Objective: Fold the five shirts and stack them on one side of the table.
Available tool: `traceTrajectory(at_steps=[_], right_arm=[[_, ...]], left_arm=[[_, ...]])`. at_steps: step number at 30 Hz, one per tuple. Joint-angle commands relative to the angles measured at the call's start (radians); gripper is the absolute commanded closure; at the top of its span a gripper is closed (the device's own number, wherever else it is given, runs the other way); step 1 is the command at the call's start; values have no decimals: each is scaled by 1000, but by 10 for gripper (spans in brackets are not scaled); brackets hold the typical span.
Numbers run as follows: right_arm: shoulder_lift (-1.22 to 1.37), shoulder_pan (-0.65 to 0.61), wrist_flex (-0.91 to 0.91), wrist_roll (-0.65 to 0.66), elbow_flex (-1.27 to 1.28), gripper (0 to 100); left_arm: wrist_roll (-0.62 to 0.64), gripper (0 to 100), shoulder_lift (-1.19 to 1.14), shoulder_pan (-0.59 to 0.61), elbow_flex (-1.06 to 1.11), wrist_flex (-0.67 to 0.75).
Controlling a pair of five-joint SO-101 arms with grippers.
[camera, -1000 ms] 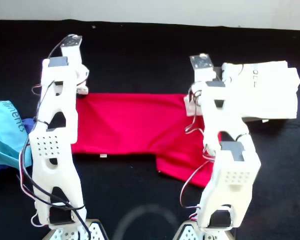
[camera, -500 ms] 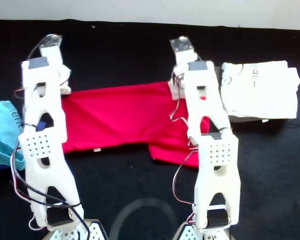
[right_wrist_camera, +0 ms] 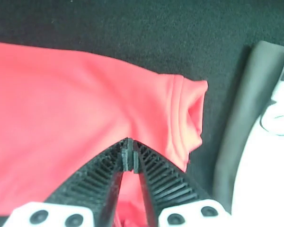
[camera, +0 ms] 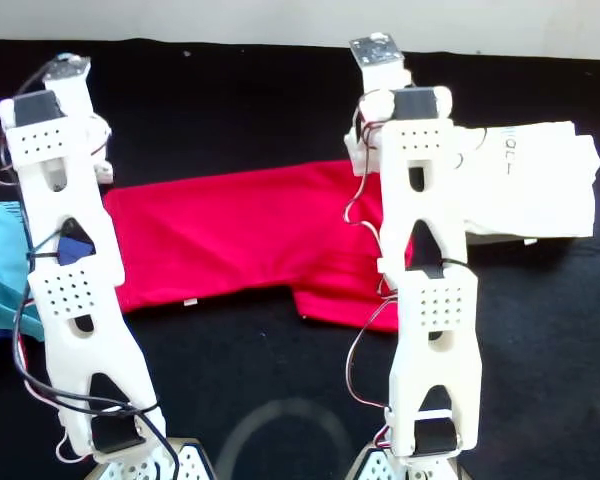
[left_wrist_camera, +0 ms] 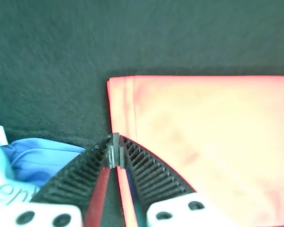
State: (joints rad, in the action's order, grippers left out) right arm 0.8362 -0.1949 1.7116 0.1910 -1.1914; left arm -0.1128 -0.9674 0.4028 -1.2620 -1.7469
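The red shirt (camera: 240, 240) is spread across the middle of the black table (camera: 240, 110), next to the folded white shirt (camera: 525, 180). The left gripper (left_wrist_camera: 114, 153) and right gripper (right_wrist_camera: 128, 158) are both closed and empty above its far edge. Looks like mid-fold to me. Next they'd need to grip that edge and carry it over evenly. The blue shirts (camera: 5, 270) are waiting at the left.

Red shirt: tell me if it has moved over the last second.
Yes. The red shirt has slid left, away from the folded white shirt and toward the blue shirt.
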Motion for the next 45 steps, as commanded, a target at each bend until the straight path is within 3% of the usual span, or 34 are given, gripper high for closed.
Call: traceTrajectory(at_steps=[1,6,14,20,27,41,45], right_arm=[[-16,-4,51,-6,-82,991],[-81,-24,56,-6,-76,991],[-340,-101,53,-6,189,991],[-415,-131,48,-6,363,991],[-510,-162,39,-6,386,992],[-585,-188,53,-8,400,992],[-760,-197,50,-8,605,992]], left_arm=[[2,991,13,-10,-62,-31],[20,991,116,24,101,-34],[29,991,473,-22,618,-15],[31,991,598,-54,1049,232],[28,992,730,-48,1461,575],[32,991,745,1,1666,891],[34,991,746,-5,1673,896]])
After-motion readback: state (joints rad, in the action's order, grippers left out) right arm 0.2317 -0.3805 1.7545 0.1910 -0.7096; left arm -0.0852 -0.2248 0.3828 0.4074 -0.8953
